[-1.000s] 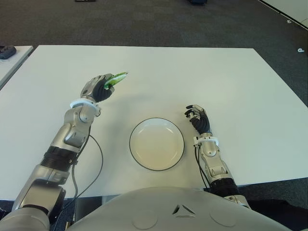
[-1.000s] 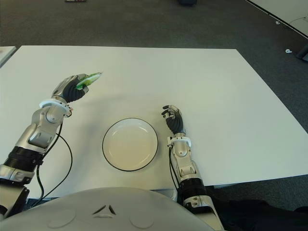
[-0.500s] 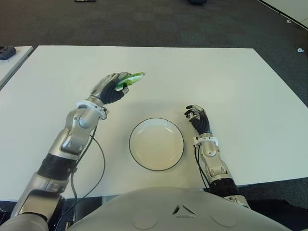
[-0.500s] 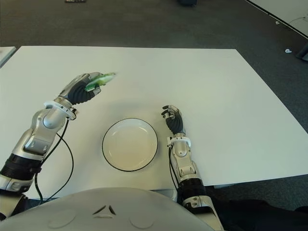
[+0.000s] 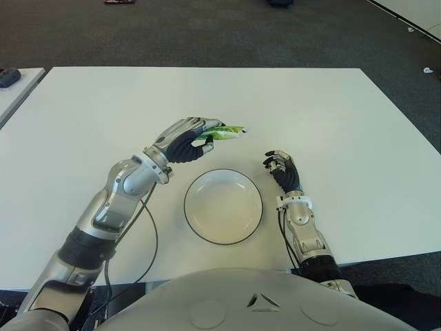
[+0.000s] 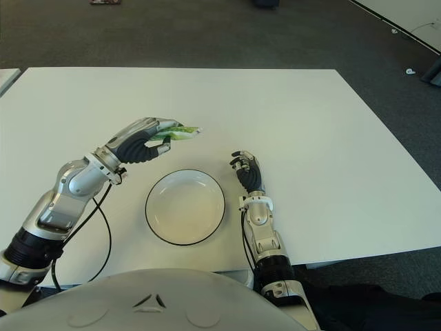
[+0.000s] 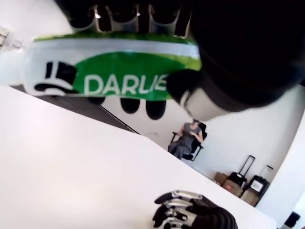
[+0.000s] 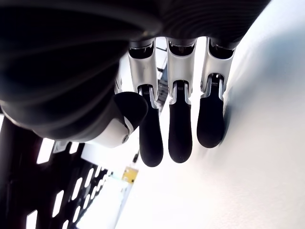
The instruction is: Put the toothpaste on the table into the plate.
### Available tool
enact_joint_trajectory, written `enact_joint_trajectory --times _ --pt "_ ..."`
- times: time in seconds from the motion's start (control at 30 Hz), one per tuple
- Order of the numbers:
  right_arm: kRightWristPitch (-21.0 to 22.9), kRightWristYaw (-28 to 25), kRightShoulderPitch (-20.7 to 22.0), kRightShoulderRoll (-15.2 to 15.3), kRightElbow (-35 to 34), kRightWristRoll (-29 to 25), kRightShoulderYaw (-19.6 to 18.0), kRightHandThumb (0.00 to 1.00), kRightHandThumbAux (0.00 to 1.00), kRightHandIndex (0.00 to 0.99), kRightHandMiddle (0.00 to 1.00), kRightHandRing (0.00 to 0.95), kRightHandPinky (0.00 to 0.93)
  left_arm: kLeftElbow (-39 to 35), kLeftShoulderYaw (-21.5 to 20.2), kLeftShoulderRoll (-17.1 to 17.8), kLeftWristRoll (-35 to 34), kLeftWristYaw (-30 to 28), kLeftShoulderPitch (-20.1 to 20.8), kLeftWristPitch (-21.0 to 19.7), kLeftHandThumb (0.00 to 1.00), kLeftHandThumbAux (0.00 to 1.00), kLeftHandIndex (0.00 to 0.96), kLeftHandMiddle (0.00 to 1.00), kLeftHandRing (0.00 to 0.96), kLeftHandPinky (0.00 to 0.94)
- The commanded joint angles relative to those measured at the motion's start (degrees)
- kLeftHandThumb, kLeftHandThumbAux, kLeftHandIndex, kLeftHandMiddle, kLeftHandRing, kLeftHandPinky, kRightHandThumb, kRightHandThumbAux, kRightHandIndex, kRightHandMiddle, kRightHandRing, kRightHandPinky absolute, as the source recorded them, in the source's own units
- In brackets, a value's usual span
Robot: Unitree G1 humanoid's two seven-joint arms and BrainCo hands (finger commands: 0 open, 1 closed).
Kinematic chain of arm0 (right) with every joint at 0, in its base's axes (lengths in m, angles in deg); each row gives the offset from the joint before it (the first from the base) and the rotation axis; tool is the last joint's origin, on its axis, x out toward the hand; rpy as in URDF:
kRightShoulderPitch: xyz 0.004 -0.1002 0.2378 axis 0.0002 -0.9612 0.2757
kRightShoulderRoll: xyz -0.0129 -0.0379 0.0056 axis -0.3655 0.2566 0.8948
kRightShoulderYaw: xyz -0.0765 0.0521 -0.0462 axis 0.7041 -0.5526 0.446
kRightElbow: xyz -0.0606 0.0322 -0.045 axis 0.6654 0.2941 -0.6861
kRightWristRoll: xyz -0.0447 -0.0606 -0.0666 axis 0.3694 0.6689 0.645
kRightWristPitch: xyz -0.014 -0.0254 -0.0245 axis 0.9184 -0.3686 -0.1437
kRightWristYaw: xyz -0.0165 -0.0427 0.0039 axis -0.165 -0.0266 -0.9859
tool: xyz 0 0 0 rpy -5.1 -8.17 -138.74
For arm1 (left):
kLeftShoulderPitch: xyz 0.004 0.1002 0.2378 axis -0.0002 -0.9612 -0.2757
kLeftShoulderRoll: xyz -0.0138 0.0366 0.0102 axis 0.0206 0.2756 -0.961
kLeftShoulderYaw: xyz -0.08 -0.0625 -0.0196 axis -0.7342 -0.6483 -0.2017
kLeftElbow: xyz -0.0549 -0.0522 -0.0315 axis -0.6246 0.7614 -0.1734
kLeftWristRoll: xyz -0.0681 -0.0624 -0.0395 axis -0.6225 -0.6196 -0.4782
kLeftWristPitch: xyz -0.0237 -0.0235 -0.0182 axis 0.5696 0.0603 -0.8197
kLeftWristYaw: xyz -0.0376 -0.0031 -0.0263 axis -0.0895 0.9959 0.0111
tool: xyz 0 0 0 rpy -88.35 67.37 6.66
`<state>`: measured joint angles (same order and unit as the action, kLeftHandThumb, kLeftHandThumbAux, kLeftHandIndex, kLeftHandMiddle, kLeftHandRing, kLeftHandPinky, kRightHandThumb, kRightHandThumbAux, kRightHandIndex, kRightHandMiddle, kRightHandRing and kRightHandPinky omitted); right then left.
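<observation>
My left hand (image 5: 187, 138) is shut on a green and white toothpaste tube (image 5: 226, 132), held in the air just beyond the far left rim of the plate. The left wrist view shows the tube (image 7: 109, 78) clamped between thumb and fingers. The white plate (image 5: 198, 219) with a dark rim sits on the white table (image 5: 331, 117), near the front edge, with nothing in it. My right hand (image 5: 281, 169) shows to the right of the plate, fingers loosely curled and holding nothing.
A black cable (image 5: 147, 238) runs from my left forearm across the table's front left. A second table's corner (image 5: 14, 79) shows at the far left with a dark object on it. Dark carpet lies beyond the table.
My left hand has carried the toothpaste tube to the right and nearer, from the table's left side to just beyond the plate. The right hand has not moved.
</observation>
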<state>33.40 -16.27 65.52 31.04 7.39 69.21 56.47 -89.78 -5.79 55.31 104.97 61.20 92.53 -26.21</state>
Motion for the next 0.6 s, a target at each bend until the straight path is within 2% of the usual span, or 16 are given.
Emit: enact_joint_trajectory --times 0.03,0.17,0.47,0.6 --pt "0.0 -0.3 -0.2 0.1 1.1 -0.3 -0.2 0.826 0.702 0.353 0.512 0.491 0.441 0.0 2.8 1.0 -0.1 -3.1 -1.0 4.0 0.719 0.709 0.442 0.862 0.848 0.842" --pt "0.2 -0.2 -0.3 0.1 1.0 -0.1 -0.1 0.826 0.702 0.353 0.514 0.496 0.453 0.7 4.0 1.8 0.2 -4.9 -0.2 7.0 0.72 0.708 0.442 0.87 0.856 0.857" --pt "0.8 0.2 -0.5 0.0 0.5 0.4 0.0 0.826 0.701 0.354 0.512 0.493 0.432 6.1 8.3 4.2 6.1 -6.7 3.1 16.6 0.718 0.708 0.442 0.887 0.879 0.88" --pt "0.5 0.1 -0.6 0.0 0.6 0.2 0.0 0.826 0.701 0.354 0.511 0.493 0.44 8.8 10.4 3.7 7.6 -7.1 3.4 18.5 0.716 0.708 0.441 0.896 0.88 0.882"
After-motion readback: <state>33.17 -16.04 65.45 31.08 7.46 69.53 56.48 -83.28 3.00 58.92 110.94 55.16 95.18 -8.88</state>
